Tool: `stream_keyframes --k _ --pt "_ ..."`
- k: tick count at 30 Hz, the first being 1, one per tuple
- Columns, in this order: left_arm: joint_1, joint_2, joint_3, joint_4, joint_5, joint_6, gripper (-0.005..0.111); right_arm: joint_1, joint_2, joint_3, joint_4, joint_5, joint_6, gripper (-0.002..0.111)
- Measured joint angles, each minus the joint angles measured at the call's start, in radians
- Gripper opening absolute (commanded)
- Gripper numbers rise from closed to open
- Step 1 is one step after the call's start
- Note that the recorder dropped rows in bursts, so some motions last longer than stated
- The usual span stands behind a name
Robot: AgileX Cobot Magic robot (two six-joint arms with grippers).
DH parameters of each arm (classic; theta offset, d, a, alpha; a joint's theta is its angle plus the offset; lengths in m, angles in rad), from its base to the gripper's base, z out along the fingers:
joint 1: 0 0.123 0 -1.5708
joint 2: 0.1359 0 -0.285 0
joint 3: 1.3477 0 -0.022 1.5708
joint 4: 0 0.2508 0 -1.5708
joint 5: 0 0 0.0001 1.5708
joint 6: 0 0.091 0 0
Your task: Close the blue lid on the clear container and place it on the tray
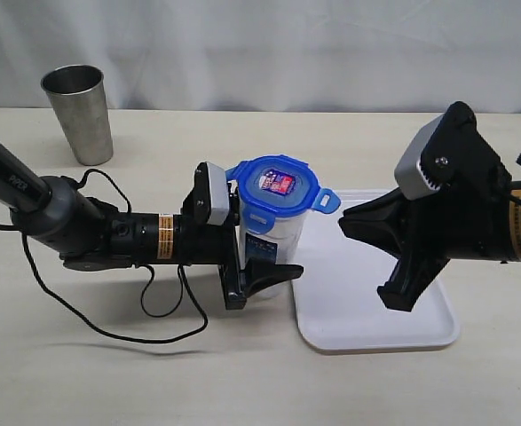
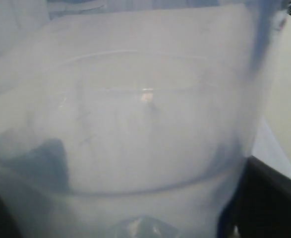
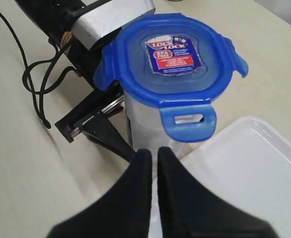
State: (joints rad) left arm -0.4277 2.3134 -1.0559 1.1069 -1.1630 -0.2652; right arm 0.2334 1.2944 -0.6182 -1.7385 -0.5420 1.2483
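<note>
The clear container (image 1: pixel 273 241) stands upright just left of the white tray (image 1: pixel 375 302); whether it touches the rim I cannot tell. The blue lid (image 1: pixel 280 185) sits on top of it, its flaps sticking out sideways. My left gripper (image 1: pixel 264 256) is closing on the container's lower body, and the clear wall (image 2: pixel 135 139) fills the left wrist view with one dark finger (image 2: pixel 271 198) at its side. My right gripper (image 1: pixel 344 222) hovers over the tray, shut and empty, tips close to the container. From the right wrist, the right gripper (image 3: pixel 154 153) points at the container (image 3: pixel 143 124) below the lid (image 3: pixel 172 59).
A tapered steel cup (image 1: pixel 81 111) stands at the back left of the beige table. A black cable (image 1: pixel 153 306) loops on the table under the left arm. The tray (image 3: pixel 249 163) holds nothing.
</note>
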Motion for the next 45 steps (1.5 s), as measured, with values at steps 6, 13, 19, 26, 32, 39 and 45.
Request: stream_keyframes --k 6,13,19,26,32,39,45 --pt "0.000 0.000 0.000 -0.012 0.004 0.000 0.004 0.002 0.000 0.000 0.036 0.071 0.009 0.018" --pt "0.024 0.002 0.000 -0.007 -0.002 -0.036 0.000 0.002 -0.047 -0.045 0.081 0.138 0.101 0.030" --pt "0.103 0.004 0.000 0.050 -0.024 -0.076 0.000 0.026 -0.051 -0.220 0.008 0.097 0.363 0.030" --pt "0.139 0.004 -0.001 0.100 -0.039 -0.100 0.000 0.184 0.041 -0.428 -0.007 0.325 0.351 0.030" --pt "0.139 0.004 -0.001 0.125 -0.048 -0.100 0.000 0.351 0.229 -0.560 0.209 1.251 -0.018 0.030" --pt "0.139 0.004 -0.001 0.135 -0.051 -0.100 0.000 0.259 0.355 -0.858 1.469 1.298 -1.248 0.038" --pt "0.139 0.004 -0.001 0.139 -0.053 -0.100 0.000 0.297 0.349 -0.954 2.039 1.444 -1.754 0.041"
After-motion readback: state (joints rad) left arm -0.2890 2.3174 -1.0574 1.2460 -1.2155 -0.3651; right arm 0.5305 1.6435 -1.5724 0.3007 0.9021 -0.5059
